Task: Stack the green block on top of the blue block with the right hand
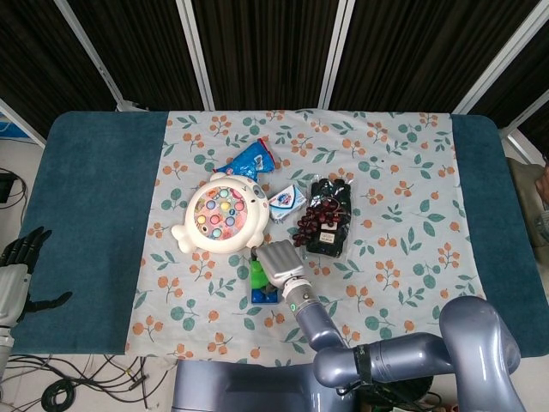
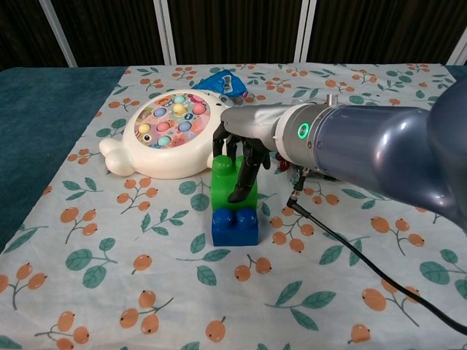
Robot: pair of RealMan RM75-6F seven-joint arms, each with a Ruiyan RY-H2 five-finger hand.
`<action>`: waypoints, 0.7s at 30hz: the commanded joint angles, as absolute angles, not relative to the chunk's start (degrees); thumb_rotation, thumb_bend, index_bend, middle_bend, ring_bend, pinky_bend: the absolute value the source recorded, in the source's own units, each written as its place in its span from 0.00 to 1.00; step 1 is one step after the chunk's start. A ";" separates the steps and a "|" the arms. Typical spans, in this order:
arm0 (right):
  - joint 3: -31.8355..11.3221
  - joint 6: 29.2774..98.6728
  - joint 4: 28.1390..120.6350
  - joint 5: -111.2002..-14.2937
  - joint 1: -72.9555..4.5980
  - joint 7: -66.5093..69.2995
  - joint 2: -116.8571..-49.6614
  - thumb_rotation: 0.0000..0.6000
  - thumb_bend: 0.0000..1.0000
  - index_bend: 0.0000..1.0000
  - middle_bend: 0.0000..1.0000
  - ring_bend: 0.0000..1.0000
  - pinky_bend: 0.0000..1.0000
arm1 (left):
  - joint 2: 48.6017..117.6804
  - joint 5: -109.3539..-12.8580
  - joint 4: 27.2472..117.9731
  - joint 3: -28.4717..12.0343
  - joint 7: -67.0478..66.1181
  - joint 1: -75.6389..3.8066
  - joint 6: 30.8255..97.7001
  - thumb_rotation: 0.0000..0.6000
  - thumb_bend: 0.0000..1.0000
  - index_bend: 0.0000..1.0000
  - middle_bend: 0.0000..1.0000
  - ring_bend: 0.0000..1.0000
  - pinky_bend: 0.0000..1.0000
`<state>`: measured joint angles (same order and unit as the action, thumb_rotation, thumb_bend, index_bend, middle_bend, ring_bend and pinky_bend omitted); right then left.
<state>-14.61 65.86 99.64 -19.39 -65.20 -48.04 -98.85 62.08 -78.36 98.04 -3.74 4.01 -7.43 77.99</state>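
Observation:
The green block point(image 2: 225, 184) stands on the blue block point(image 2: 235, 227) near the middle of the floral cloth. My right hand point(image 2: 244, 154) grips the green block from above and behind, with dark fingers down its right side. In the head view the right hand point(image 1: 279, 264) covers only part of the green block point(image 1: 256, 275), and most of the blue block point(image 1: 261, 297) is in sight. My left hand point(image 1: 17, 268) hangs off the table's left edge with its fingers apart and nothing in it.
A white fish-game toy point(image 2: 164, 131) lies just left of and behind the blocks. A blue snack packet point(image 1: 251, 159), a small packet point(image 1: 287, 201) and a dark pack of grapes point(image 1: 326, 219) lie behind. A black cable point(image 2: 350, 251) trails right of the blocks.

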 commanded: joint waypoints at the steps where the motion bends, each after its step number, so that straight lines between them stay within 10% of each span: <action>1: -14.53 65.76 99.53 -19.47 -65.12 -47.92 -98.87 1.00 0.49 0.52 0.46 0.44 0.50 | 62.08 -78.32 98.05 -3.75 4.01 -7.44 77.95 1.00 0.00 0.00 0.00 0.00 0.00; 9: -14.19 65.57 99.43 -19.87 -64.81 -47.56 -98.84 1.00 0.48 0.51 0.43 0.42 0.49 | 62.06 -78.11 98.06 -3.74 3.76 -7.46 77.84 1.00 0.00 0.00 0.00 0.00 0.00; 16: -13.44 66.24 101.10 -22.13 -64.50 -47.86 -97.80 1.00 0.21 0.04 0.04 0.07 0.28 | 62.10 -78.06 98.08 -3.79 3.55 -7.43 77.98 1.00 0.00 0.00 0.00 0.00 0.00; 21: -12.59 67.61 102.88 -23.87 -64.27 -48.81 -96.60 1.00 0.10 0.00 0.00 0.00 0.24 | 62.17 -78.19 98.09 -3.64 3.13 -7.43 77.96 1.00 0.00 0.00 0.00 0.00 0.00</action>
